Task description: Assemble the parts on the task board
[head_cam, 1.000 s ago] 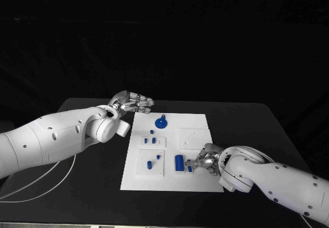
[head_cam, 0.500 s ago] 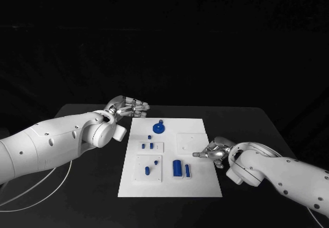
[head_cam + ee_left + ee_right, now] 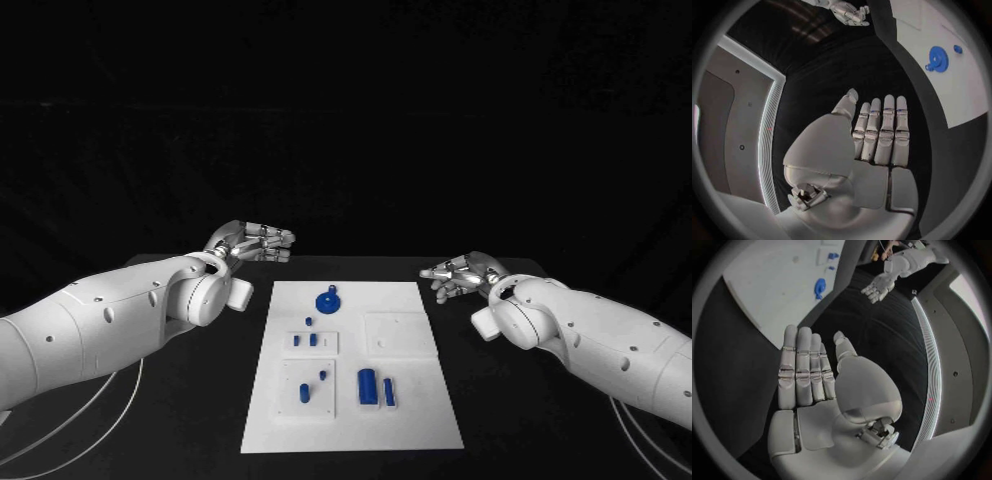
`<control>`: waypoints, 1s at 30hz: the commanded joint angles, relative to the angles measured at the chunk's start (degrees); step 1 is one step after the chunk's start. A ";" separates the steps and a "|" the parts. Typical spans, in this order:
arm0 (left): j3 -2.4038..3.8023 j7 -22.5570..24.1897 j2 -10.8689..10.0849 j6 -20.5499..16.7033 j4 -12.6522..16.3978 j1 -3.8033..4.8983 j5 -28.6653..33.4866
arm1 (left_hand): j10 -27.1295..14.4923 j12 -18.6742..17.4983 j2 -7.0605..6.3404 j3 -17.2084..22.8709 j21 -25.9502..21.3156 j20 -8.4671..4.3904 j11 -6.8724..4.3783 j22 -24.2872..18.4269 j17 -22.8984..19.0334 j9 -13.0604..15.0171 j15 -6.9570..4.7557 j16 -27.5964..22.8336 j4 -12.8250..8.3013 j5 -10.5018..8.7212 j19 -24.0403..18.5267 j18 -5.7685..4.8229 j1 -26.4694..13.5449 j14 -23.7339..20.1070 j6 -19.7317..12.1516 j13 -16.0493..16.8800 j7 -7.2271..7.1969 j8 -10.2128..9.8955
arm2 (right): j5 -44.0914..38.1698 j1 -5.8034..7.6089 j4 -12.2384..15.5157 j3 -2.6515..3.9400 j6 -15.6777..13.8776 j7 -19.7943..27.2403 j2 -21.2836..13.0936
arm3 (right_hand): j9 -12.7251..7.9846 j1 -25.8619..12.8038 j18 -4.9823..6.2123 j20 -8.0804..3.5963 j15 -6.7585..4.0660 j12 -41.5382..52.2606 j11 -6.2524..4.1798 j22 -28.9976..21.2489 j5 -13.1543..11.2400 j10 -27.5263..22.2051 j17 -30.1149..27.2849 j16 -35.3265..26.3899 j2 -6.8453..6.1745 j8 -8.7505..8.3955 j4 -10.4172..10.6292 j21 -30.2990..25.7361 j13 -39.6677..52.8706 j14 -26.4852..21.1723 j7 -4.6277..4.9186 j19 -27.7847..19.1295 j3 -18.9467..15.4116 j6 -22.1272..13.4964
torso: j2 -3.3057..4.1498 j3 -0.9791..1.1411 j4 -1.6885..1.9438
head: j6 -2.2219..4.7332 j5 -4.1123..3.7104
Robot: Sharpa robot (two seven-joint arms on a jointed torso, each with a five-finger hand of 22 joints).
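On the black table (image 3: pixel 188 400), the white task board (image 3: pixel 418 420) lies between the two arms. Nearest on it, a blue cylinder (image 3: pixel 368 387) and a slimmer blue bar (image 3: pixel 388 391) stand side by side, with a small blue peg (image 3: pixel 306 393) in the plate to their left. Farther back sit two short blue pieces (image 3: pixel 306 340), then a round blue disc part (image 3: pixel 329 300) near the board's far edge. Beyond the far corners, the left hand (image 3: pixel 257 243) and the right hand (image 3: pixel 459 274) hover off the board, both flat, fingers straight and together, holding nothing, well apart from every part.
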 commanded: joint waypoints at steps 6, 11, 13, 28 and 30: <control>0.13 4.59 2.73 3.36 -6.10 -0.01 8.45 | -5.21 0.10 0.36 -2.62 -1.68 4.23 -0.04 -1.74 -0.31 -0.05 0.72 -0.27 -0.95 -1.80 -1.59 3.56 -0.38 -6.38 -2.93 0.00 -0.96 -0.19 | 16.02 0.83 -10.30 1.39 8.61 15.19 6.17 | -0.16 -3.26 6.30 11.32 4.71 -11.39 3.51 -35.53 -1.36 -5.79 -25.16 -15.20 1.27 0.05 -3.86 0.11 -20.78 -6.55 -0.24 -11.03 3.01 -3.37 | -1.44 0.24 -0.04 | 2.73 0.58; 0.15 5.12 3.56 3.86 -7.97 -0.16 9.94 | -5.85 0.00 1.13 -5.57 -1.90 6.74 -0.20 -3.32 -0.36 -0.07 0.92 -0.28 -1.58 -1.96 -2.17 6.52 -0.77 -7.44 -3.80 -0.04 -1.16 -0.27 | 17.24 0.95 -13.11 1.95 9.76 16.77 8.10 | -0.16 -4.15 9.42 13.81 5.08 -11.44 3.83 -41.09 -1.27 -5.94 -25.25 -15.24 1.34 0.04 -4.27 0.82 -20.74 -6.64 0.12 -11.50 3.20 -3.54 | -1.69 0.32 0.25 | 3.77 0.95; 0.15 5.18 3.69 3.99 -8.35 -0.22 10.20 | -5.84 -0.02 1.47 -6.34 -1.84 7.57 -0.19 -4.10 -0.35 -0.09 0.98 -0.26 -1.80 -2.02 -2.22 7.65 -0.79 -7.58 -3.50 -0.06 -1.09 -0.34 | 17.38 0.97 -13.30 2.03 9.82 16.99 8.28 | -0.16 -4.16 8.90 13.40 5.20 -11.44 3.95 -41.08 -1.30 -5.88 -25.25 -15.25 1.37 0.06 -4.09 0.85 -20.74 -6.54 0.24 -11.61 2.98 -3.54 | -1.65 0.33 0.25 | 4.05 1.30; 3.43 6.51 -0.18 -9.00 4.96 -5.19 7.12 | -67.27 -3.28 -1.59 0.92 -6.08 -5.65 -5.55 -9.82 -3.83 -3.57 -5.35 -3.69 1.33 -11.22 -58.03 -2.62 -79.38 -66.53 -61.59 -3.31 -6.62 -3.78 | 21.68 1.82 -0.09 -3.50 -5.04 19.18 3.82 | -3.70 -74.45 -3.93 -0.66 -2.08 -14.87 -3.68 -44.89 -16.04 -65.49 -28.70 -18.76 -4.19 -3.49 5.59 -3.88 -24.06 -67.72 -6.64 -65.30 7.13 -61.75 | -2.80 2.23 0.22 | 0.54 0.71; 4.35 7.47 -1.18 -12.06 8.50 -6.57 7.14 | -67.27 -3.28 -1.59 0.92 -6.08 -5.65 -5.55 -9.82 -3.83 -3.57 -5.35 -3.69 1.33 -11.22 -58.03 -2.62 -79.38 -66.53 -61.59 -3.31 -6.62 -3.78 | 23.72 2.06 3.46 -5.00 -8.25 20.86 2.65 | -3.70 -74.45 -3.93 -0.66 -2.08 -14.87 -3.68 -44.89 -16.04 -65.49 -28.70 -18.76 -4.19 -3.49 5.59 -3.88 -24.06 -67.72 -6.64 -65.30 7.13 -61.75 | -2.80 2.23 0.22 | 0.54 0.71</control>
